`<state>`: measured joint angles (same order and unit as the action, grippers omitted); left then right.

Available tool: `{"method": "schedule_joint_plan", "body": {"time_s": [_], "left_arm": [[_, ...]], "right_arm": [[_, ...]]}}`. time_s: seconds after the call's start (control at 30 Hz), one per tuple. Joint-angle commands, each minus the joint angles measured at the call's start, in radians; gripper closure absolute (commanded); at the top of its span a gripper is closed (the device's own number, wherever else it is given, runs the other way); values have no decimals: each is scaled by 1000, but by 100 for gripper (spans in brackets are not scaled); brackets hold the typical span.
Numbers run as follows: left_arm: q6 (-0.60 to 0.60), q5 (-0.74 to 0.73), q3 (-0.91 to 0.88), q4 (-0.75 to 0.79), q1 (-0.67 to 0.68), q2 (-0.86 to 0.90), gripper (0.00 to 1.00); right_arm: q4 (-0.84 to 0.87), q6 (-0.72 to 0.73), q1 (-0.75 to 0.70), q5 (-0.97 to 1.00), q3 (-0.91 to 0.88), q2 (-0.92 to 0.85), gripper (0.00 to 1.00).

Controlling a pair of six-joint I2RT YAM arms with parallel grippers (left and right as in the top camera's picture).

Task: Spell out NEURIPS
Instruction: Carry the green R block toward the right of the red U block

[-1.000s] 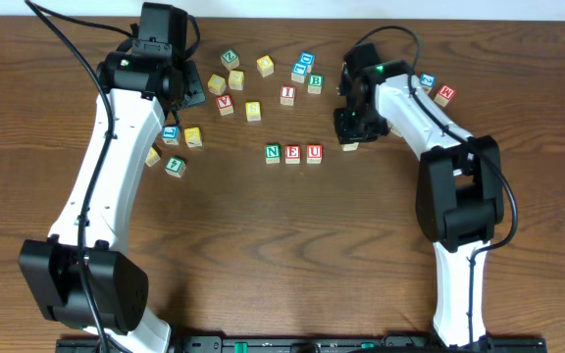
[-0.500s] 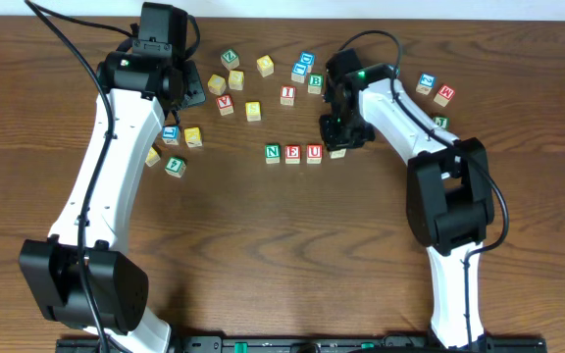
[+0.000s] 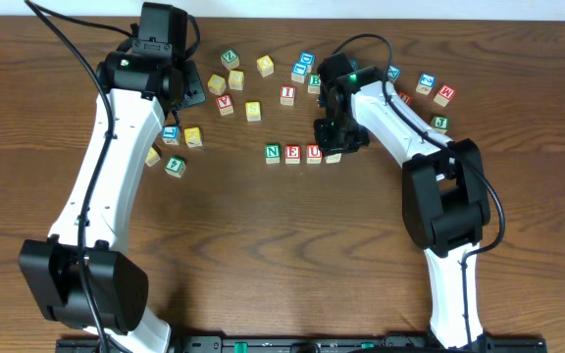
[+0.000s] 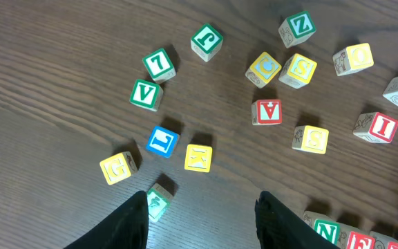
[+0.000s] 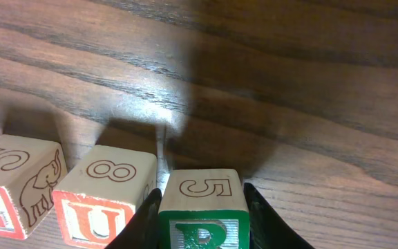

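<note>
Right wrist view: right hand (image 5: 201, 225) clamped on green-lettered wooden R cube (image 5: 202, 197), just beside red-lettered wooden U cube (image 5: 102, 200), on its right.
Overhead: R cube mostly hidden under hand; green-lettered wooden N cube (image 3: 273, 152) and wooden E cube (image 3: 292, 152) lined up left of U.
Left wrist view: left hand (image 4: 202, 218) half-spread, empty, above dark wooden tabletop (image 4: 61, 55).

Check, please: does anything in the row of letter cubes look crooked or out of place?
Nothing stands out. The N cube, E cube and U cube stand in a straight line, and the right gripper holds the R cube upright beside the U cube. The loose cubes lie at mixed angles.
</note>
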<state>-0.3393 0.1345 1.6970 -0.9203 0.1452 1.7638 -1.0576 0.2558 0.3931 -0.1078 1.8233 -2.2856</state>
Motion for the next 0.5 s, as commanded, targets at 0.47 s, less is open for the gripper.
{"method": "schedule_joint_plan", "body": {"time_s": [0.47], "left_arm": [[6,16,9,-6,-4,-5,50]], "right_arm": [[-12,13,5,4,20,43,60]]}}
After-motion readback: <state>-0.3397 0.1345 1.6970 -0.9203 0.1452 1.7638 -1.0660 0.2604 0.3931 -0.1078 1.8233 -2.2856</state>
